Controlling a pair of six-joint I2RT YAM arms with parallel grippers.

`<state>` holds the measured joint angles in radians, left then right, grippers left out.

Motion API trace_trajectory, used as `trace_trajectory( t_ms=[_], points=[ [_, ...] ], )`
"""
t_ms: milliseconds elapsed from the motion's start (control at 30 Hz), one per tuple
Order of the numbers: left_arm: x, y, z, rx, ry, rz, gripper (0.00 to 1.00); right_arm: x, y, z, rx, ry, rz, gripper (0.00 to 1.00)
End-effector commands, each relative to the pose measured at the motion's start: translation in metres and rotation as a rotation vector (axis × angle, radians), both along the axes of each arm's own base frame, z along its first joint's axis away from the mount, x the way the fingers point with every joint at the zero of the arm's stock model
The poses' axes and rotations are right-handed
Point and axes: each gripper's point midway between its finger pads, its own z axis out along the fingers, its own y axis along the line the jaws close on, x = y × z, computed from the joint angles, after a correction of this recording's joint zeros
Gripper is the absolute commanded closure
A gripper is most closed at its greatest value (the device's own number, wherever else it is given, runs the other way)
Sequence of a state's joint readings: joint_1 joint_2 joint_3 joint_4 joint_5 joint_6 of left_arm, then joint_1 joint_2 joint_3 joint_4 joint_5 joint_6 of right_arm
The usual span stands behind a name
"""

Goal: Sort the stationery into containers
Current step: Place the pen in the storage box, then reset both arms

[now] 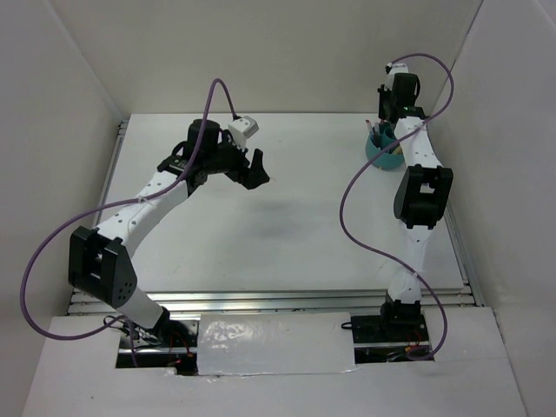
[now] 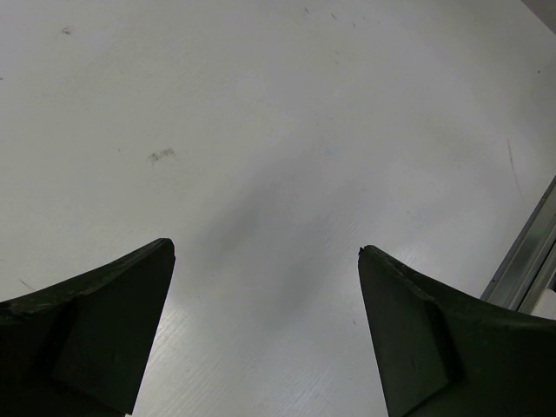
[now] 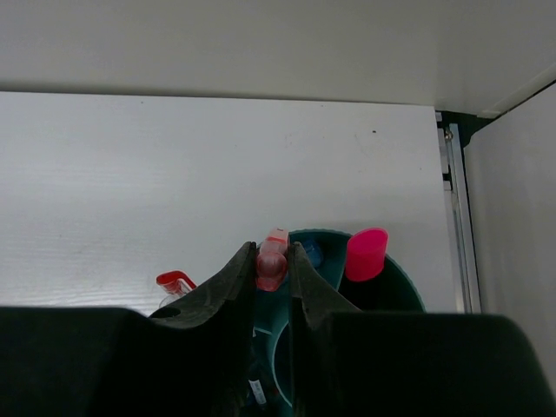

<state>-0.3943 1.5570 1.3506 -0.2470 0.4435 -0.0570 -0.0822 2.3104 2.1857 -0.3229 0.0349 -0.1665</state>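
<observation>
Toward the far right of the white table (image 1: pixel 287 226), the teal organiser cup (image 1: pixel 380 158) is found beneath the right arm. The left end effector (image 2: pixel 265 250) is held wide open above the table's middle, with nothing gripped. The right end effector (image 3: pixel 272 252) is closed to a narrow gap on a translucent red pen (image 3: pixel 272 266) over the cup. A pink-capped marker (image 3: pixel 366 254) is stood upright inside the cup, with a blue item (image 3: pixel 311 254) beside it. A red-clipped pen (image 3: pixel 174 281) is seen left of the fingers; whether it is inside the cup cannot be told.
</observation>
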Motion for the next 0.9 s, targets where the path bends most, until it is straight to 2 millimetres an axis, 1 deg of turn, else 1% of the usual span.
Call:
trace_trajectory(
  t_ms=[0,67,133,167,233,300,333,367,400,467,500,567,600,667,700,733,767,800,833,867],
  points=[
    [0.005,-0.004,0.017,-0.031,-0.036,-0.006,0.01,0.001,-0.003,0.007,-0.008,-0.019,0.004,1.0],
    [0.006,-0.004,0.016,-0.028,-0.032,-0.005,0.01,-0.001,-0.002,0.003,-0.005,-0.005,0.005,0.99],
    [0.006,-0.005,0.015,-0.027,-0.023,-0.003,0.01,-0.002,-0.001,-0.002,-0.007,0.004,0.006,0.94],
    [0.006,-0.004,0.015,-0.026,-0.025,-0.001,0.01,-0.001,-0.001,-0.001,-0.008,0.003,0.005,0.86],
    [0.007,-0.003,0.016,-0.025,-0.026,0.002,0.01,-0.002,-0.002,-0.001,-0.012,0.003,0.0,0.78],
    [0.007,-0.003,0.014,-0.021,-0.019,0.002,0.01,-0.002,-0.004,-0.001,-0.015,0.002,-0.007,0.74],
    [0.007,-0.003,0.015,-0.024,-0.021,0.002,0.01,-0.002,-0.003,0.001,-0.017,-0.001,-0.006,0.66],
    [0.007,-0.002,0.015,-0.023,-0.021,0.005,0.01,-0.002,-0.004,0.004,-0.02,-0.004,-0.009,0.61],
    [0.008,-0.002,0.016,-0.023,-0.022,0.009,0.01,-0.003,-0.004,0.005,-0.025,-0.003,-0.013,0.53],
    [0.009,0.001,0.017,-0.031,-0.023,0.016,0.01,-0.005,-0.003,0.017,-0.027,-0.018,-0.011,0.46],
    [0.012,0.006,0.019,-0.036,-0.026,0.025,0.01,-0.008,-0.001,0.029,-0.02,-0.036,-0.002,0.43],
    [0.015,0.01,0.029,-0.054,-0.04,0.013,0.01,-0.012,0.006,0.046,0.015,-0.058,0.022,0.41],
    [0.021,0.021,0.036,-0.063,-0.041,0.035,0.01,-0.018,0.015,0.067,0.034,-0.087,0.057,0.4],
    [0.023,0.031,0.044,-0.083,-0.036,0.032,0.01,-0.025,0.027,0.087,0.056,-0.113,0.087,0.39],
    [0.024,0.037,0.047,-0.09,-0.029,0.039,0.01,-0.036,0.032,0.116,0.057,-0.157,0.104,0.37],
    [0.027,0.052,0.051,-0.094,-0.022,0.067,0.01,-0.042,0.043,0.131,0.071,-0.18,0.141,0.36],
    [0.024,0.057,0.057,-0.105,-0.027,0.063,0.01,-0.05,0.049,0.135,0.082,-0.182,0.16,0.34],
    [0.025,0.071,0.056,-0.106,-0.018,0.09,0.01,-0.067,0.055,0.171,0.09,-0.249,0.178,0.31],
    [0.022,0.078,0.056,-0.102,-0.01,0.107,0.01,-0.077,0.063,0.184,0.104,-0.272,0.206,0.29],
    [0.018,0.084,0.062,-0.099,-0.021,0.127,0.01,-0.087,0.068,0.181,0.118,-0.26,0.219,0.28]
  ],
)
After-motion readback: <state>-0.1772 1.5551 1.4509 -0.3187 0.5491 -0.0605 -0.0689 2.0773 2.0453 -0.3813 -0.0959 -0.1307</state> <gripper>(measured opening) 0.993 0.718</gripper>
